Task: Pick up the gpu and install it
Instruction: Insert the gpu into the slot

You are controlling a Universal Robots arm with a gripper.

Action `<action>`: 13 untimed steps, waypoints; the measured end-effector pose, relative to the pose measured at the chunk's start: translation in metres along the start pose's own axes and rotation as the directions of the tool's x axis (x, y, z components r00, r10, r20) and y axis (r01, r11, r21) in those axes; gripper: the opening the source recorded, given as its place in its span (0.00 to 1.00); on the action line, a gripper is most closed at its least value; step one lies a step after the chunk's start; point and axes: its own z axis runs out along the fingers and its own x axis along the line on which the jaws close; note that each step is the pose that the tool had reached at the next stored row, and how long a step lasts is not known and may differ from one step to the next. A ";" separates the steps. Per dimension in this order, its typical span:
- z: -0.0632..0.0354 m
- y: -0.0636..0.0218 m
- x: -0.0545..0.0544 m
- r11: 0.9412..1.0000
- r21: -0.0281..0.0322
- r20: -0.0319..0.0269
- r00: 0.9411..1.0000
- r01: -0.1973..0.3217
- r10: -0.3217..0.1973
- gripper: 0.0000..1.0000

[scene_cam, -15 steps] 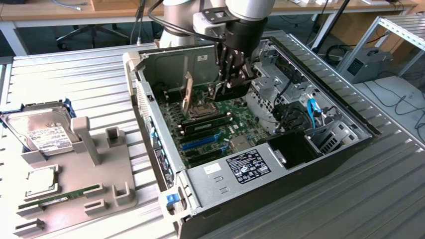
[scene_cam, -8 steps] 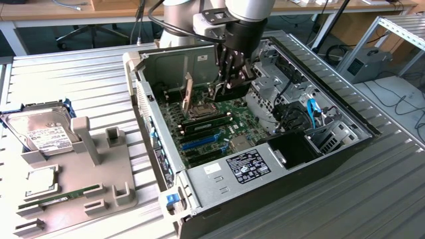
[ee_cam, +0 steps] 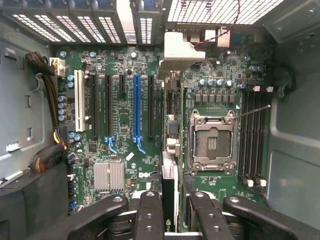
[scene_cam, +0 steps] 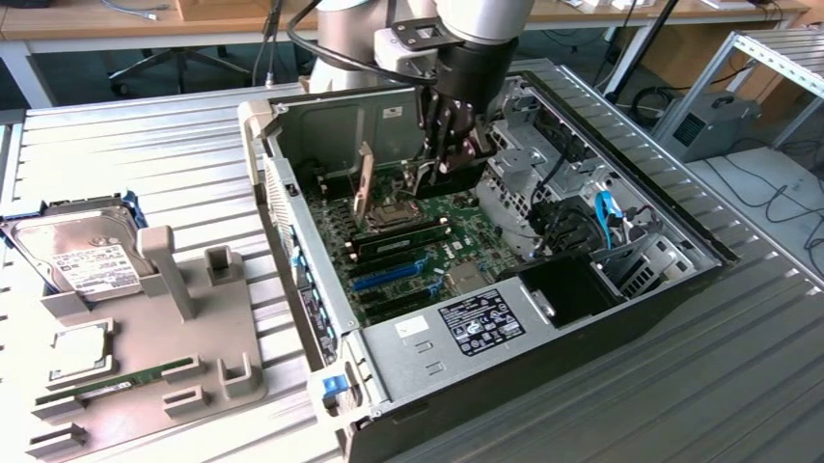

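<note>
My gripper (scene_cam: 445, 159) reaches down into the open computer case (scene_cam: 586, 323) and is shut on the gpu (ee_cam: 169, 192). In the wrist view the black card stands edge-on between my two fingers (ee_cam: 150, 215), with its silver bracket (ee_cam: 182, 50) at the far end by the case's rear vents. It hangs just above the green motherboard (ee_cam: 122, 130), between the blue expansion slot (ee_cam: 136, 107) and the empty CPU socket (ee_cam: 212, 142). In the exterior view the card's bracket end (scene_cam: 366, 178) shows to the exterior view's left of the fingers.
A grey parts tray (scene_cam: 193, 338) on the exterior view's left holds a silver hard drive (scene_cam: 77, 256), a CPU (scene_cam: 77, 352) and a green memory stick (scene_cam: 116, 381). Inside the case are drive cages (scene_cam: 528, 159), a blue cable (scene_cam: 605, 212), a wire bundle (ee_cam: 47, 90) and memory slots (ee_cam: 252, 135).
</note>
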 end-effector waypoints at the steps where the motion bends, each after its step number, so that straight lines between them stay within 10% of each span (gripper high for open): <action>1: 0.0002 0.0000 0.000 1.000 0.000 0.000 1.000 0.000 0.000 0.26; 13: 0.0027 0.0003 0.001 1.000 0.000 0.000 1.000 0.000 0.000 0.26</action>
